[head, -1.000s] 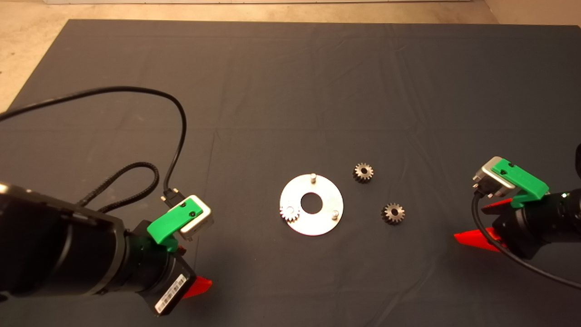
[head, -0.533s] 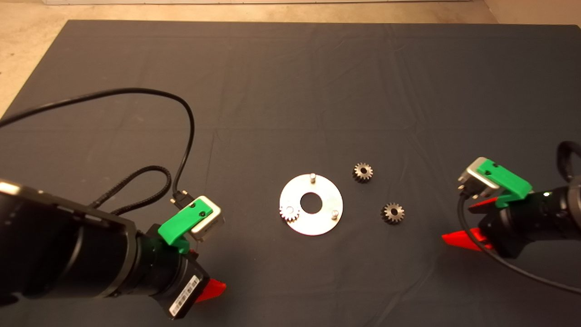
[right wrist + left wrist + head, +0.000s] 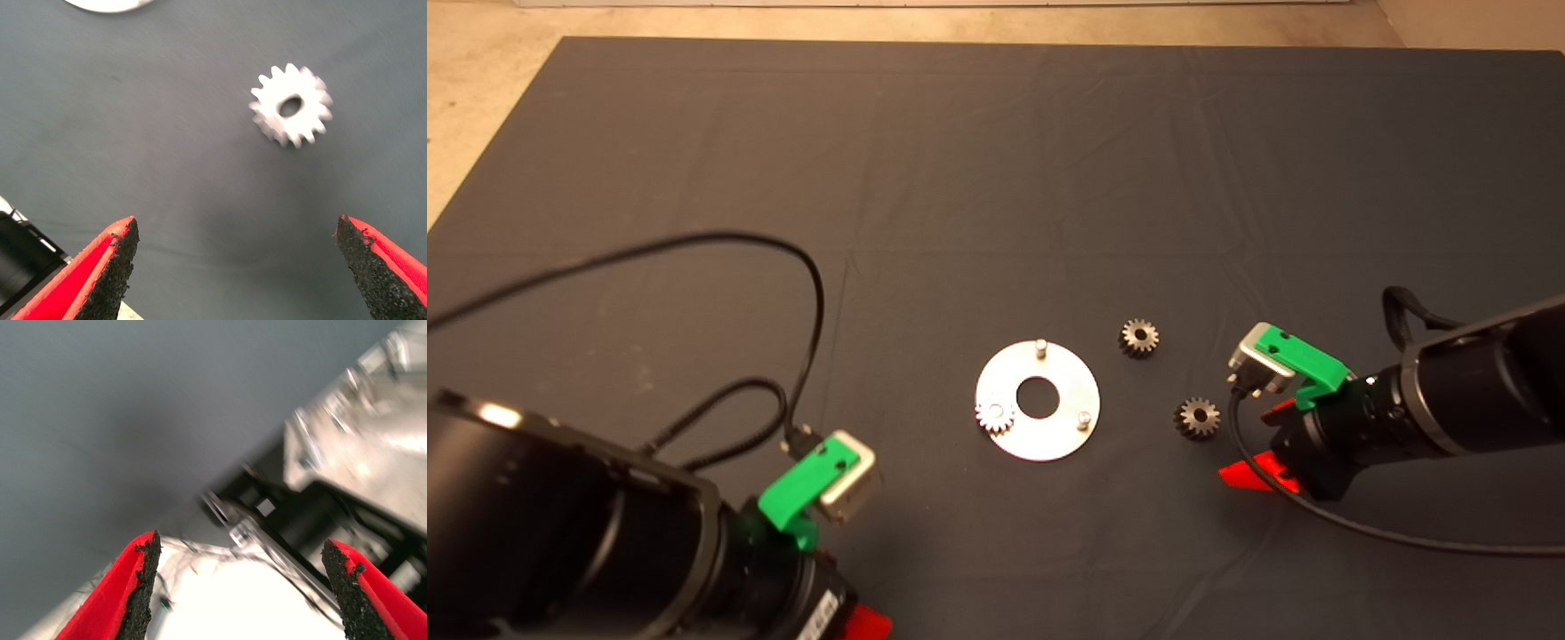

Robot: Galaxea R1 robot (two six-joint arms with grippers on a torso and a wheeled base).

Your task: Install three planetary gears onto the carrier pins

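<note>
Disc (image 3: 1037,436) sits mid-tabletop, slightly toward the near edge. One planetary gear (image 3: 993,416) is seated on the disc's left pin. The other two carrier pins are bare: far pin (image 3: 1040,348) and near-right pin (image 3: 1084,419).

Two loose gears lie flat on the mat right of the disc: one (image 3: 1138,337) just off the disc's far-right side, the other (image 3: 1197,417) nearer the near edge and further right.

Right gripper (image 3: 1249,449) is low over the mat, just right of that second loose gear, not touching it. Jaws wide, nothing held; the wrist view shows the gear (image 3: 291,105) ahead of the spread fingers (image 3: 113,267).

Left gripper (image 3: 243,587) is at the near-left corner of the tabletop, well away from the parts. Jaws half open, empty.
</note>
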